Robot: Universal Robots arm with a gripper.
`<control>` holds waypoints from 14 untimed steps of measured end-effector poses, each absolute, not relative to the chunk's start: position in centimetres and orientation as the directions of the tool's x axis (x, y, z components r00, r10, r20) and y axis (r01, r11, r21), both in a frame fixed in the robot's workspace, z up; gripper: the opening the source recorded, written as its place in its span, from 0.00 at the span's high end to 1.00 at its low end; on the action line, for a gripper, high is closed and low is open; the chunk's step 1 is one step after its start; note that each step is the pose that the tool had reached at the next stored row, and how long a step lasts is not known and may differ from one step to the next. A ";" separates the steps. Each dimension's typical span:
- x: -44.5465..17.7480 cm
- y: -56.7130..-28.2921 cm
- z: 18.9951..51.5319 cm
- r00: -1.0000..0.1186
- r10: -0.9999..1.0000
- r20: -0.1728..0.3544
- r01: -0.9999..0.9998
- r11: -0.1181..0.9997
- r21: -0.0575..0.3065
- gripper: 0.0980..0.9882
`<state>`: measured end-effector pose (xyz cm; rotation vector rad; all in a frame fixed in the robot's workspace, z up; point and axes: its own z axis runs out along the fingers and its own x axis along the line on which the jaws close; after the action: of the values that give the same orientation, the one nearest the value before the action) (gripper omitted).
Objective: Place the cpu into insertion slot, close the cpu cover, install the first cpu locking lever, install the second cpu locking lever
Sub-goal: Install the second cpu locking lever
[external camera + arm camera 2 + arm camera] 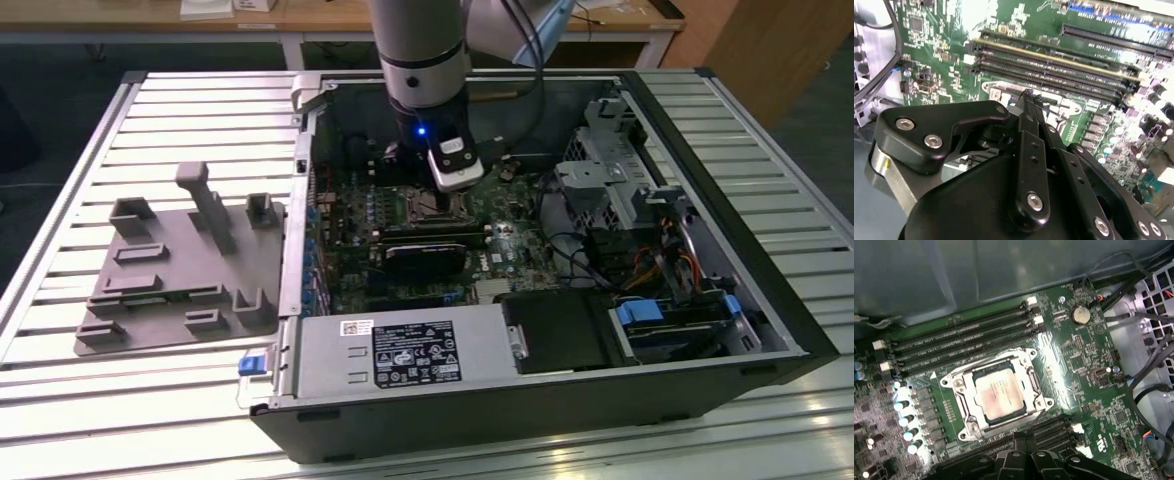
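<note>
Hovering just above the cpu cover with cpu seated in the insertion slot, gripper apparently clenched empty; needing squarer alignment over the levers.

Dim case, glare on motherboard

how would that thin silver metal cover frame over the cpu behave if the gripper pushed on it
The thin silver metal cover frame looks like sheet metal, so probably light and slightly springy. It lies flat around the square silver-grey cpu, so a downward push likely moves it little, and it shouldn't slide.
</note>
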<state>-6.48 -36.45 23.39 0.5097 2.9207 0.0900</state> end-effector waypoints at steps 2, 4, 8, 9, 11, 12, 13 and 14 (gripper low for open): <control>-6.5 -36.7 23.2 -0.927 0.339 -0.162 0.328 0.940 0.089 1.00; -6.5 -36.8 23.0 -0.931 0.329 -0.162 0.318 0.944 0.089 1.00; -6.7 -36.9 22.7 -0.940 0.300 -0.162 0.289 0.953 0.089 1.00; -6.7 -36.9 22.7 -0.940 0.299 -0.162 0.288 0.953 0.088 1.00; -6.7 -36.9 22.7 -0.940 0.299 -0.162 0.288 0.953 0.088 1.00; -6.7 -36.9 22.7 -0.940 0.299 -0.161 0.288 0.953 0.088 1.00; -6.7 -36.9 22.7 -0.942 0.299 -0.154 0.289 0.953 0.086 1.00; -6.7 -36.9 22.7 -0.944 0.299 -0.138 0.290 0.953 0.081 1.00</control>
<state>-6.71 -36.90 22.65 0.4489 2.9570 0.0897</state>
